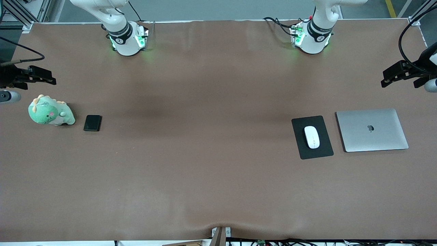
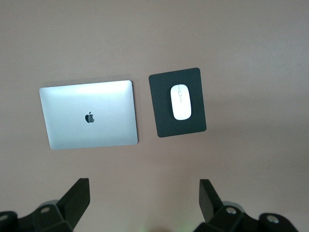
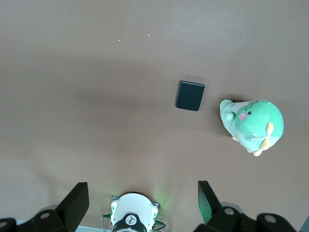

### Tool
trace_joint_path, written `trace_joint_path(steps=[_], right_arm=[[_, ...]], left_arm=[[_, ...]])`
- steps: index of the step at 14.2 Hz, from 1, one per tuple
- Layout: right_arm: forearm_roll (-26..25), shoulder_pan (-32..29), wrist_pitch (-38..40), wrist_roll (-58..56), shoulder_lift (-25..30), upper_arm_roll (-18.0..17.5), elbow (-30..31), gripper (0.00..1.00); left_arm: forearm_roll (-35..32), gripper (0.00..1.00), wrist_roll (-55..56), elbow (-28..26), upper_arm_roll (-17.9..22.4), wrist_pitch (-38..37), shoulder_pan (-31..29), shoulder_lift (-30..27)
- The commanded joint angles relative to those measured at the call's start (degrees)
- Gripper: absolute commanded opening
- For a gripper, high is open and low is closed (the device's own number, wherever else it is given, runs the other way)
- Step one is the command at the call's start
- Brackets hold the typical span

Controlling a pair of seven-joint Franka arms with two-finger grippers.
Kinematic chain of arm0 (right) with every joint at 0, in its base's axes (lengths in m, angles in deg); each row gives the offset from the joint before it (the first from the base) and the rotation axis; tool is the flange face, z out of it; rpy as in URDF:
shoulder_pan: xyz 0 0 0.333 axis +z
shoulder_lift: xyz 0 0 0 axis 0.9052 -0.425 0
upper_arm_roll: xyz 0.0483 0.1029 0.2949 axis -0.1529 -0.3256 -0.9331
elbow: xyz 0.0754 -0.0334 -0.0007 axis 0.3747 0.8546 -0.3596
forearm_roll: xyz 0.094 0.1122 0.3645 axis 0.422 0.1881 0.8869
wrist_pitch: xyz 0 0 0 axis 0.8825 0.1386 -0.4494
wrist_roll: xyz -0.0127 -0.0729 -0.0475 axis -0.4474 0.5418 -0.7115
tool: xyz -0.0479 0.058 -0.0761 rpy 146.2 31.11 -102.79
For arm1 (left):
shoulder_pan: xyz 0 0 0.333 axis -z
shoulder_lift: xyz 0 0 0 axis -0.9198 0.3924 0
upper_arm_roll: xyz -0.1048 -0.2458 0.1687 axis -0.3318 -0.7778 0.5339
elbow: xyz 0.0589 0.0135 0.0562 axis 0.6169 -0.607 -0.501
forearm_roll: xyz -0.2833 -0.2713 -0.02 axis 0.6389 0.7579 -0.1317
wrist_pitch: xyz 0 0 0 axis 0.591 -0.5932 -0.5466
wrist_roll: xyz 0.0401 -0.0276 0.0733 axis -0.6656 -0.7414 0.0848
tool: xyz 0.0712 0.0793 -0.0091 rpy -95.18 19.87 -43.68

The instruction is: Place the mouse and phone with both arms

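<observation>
The white mouse (image 1: 311,137) sits on a black mouse pad (image 1: 302,147), just beside a closed silver laptop (image 1: 372,130). The left gripper (image 2: 144,195) hangs up high with its fingers wide apart, holding nothing. The black phone (image 1: 92,123) lies on the brown table (image 1: 205,153) next to a green toy dinosaur (image 1: 49,111) — maybe not quite touching. The right gripper (image 3: 142,198) is wide open too — empty.

The right gripper (image 3: 143,205) hangs high over the brown table (image 3: 87,72), its two black fingers (image 3: 75,203) spread wide with nothing between them. Below lies the black phone (image 3: 190,95), flat on the table. Just beside it, at its four o'clock, sits a green dinosaur plush (image 3: 253,123). A white robot base (image 3: 133,217) glows green.
</observation>
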Motion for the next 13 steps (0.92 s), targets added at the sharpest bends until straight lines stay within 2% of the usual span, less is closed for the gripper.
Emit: trace_joint_path(steps=[1,3,11,13], right_arm=[[-1.2,0.5,-5.6,0.7,8.6,0.2,9.8,1.0],[-1.0,0.4,-7.8,1.2,11.0,0.2,13.1,1.0],[0.4,0.7,-7.2,4.4,10.5,0.1,12.6,1.0],[2.6,0.3,-7.1,4.5,10.4,0.2,12.6,1.0]], left_arm=[[0.4,1.0,0.7,0.6,0.0,-0.6,0.0,-0.4],[0.1,1.0,0.2,0.6,0.0,-0.6,0.0,-0.4],[0.3,1.0,0.1,0.6,-0.1,-0.6,0.1,-0.3],[0.4,1.0,0.1,0.6,-0.1,-0.6,0.2,-0.3]])
